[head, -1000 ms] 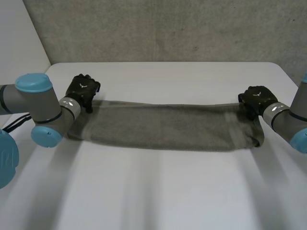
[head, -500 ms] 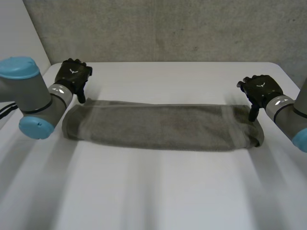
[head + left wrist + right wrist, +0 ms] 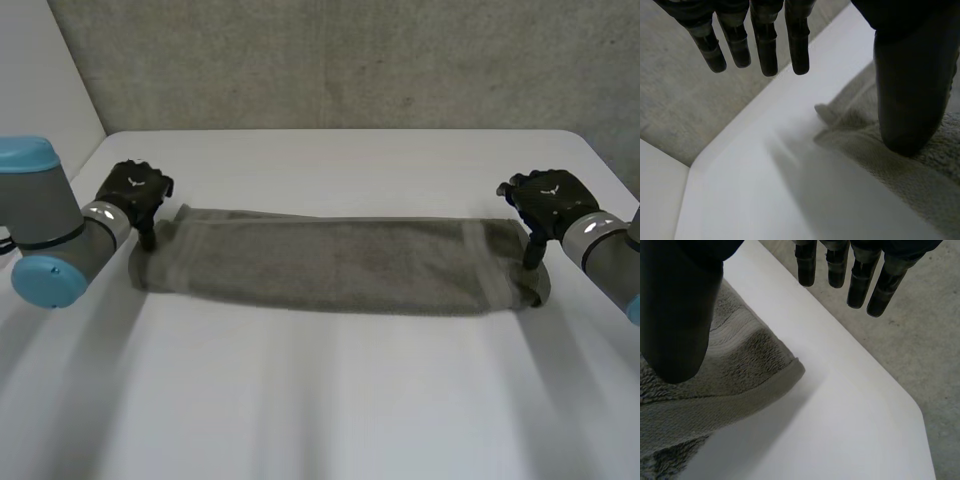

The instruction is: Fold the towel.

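Left hand (image 3: 135, 188) first: it's released, fingers (image 3: 767, 45) straight and held well away from the thumb, gripping nothing. They hang over bare table (image 3: 330, 400), while the thumb sits low over the end of the grey towel (image 3: 340, 262); whether it touches, I can't tell. Over to my right hand (image 3: 548, 198): the same, loose and empty, straight fingers (image 3: 860, 280) out over the table, thumb above the towel's right end by its corner. Between my two hands, the towel lies as one long folded band across the white table, a hand at each short end.
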`<state>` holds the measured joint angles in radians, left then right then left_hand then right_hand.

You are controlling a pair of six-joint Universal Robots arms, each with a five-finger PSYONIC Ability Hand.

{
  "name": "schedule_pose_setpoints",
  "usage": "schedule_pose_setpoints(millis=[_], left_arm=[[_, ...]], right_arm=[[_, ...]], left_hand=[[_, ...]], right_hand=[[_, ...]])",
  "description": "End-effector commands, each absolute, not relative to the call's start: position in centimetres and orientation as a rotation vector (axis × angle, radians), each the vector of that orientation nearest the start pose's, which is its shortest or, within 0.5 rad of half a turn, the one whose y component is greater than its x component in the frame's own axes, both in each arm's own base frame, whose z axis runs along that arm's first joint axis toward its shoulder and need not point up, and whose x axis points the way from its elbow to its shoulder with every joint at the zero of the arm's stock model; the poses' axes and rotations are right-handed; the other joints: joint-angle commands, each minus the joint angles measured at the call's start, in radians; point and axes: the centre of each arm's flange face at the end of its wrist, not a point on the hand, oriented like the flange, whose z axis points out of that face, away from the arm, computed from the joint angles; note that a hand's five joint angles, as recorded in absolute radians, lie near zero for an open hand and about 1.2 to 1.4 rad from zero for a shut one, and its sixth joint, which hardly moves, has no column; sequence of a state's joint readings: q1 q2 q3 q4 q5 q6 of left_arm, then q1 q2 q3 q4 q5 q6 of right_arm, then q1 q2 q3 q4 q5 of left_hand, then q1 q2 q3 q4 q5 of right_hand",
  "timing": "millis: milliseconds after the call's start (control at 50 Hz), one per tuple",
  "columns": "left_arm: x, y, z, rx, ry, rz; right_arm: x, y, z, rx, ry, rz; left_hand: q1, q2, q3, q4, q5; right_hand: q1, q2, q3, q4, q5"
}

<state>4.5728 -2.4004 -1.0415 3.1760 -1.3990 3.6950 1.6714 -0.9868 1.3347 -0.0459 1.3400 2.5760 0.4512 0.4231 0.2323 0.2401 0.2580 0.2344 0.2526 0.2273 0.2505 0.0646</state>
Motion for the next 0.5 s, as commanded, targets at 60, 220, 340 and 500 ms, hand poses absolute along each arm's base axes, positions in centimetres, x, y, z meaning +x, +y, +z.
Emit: schedule_pose_setpoints(millis=[60, 220, 340, 500], left_arm=[[-21.0, -44.3, 12.2, 1.017, 2.249, -1.738], [-21.3, -45.4, 11.5, 1.013, 2.229, -1.760], [-21.3, -46.2, 11.6, 0.998, 2.197, -1.788], [-21.4, -47.7, 11.8, 0.964, 2.135, -1.837]], right_arm=[[19.1, -37.7, 16.8, -1.061, 2.384, -1.899], [19.1, -37.7, 16.5, -1.063, 2.389, -1.888], [19.1, -37.7, 16.4, -1.067, 2.390, -1.884], [19.1, -37.7, 16.1, -1.069, 2.395, -1.874]], left_hand=[[-0.012, 0.016, -0.058, -0.066, 0.007], [0.021, 0.049, -0.058, -0.066, 0.039], [0.209, 0.237, -0.058, -0.066, 0.227], [0.235, 0.263, -0.058, -0.066, 0.254]], right_hand=[[-0.060, -0.078, -0.053, -0.076, -0.065], [-0.060, -0.078, -0.053, -0.076, -0.065], [-0.060, -0.078, -0.053, -0.076, -0.065], [-0.060, -0.078, -0.053, -0.076, -0.065]])
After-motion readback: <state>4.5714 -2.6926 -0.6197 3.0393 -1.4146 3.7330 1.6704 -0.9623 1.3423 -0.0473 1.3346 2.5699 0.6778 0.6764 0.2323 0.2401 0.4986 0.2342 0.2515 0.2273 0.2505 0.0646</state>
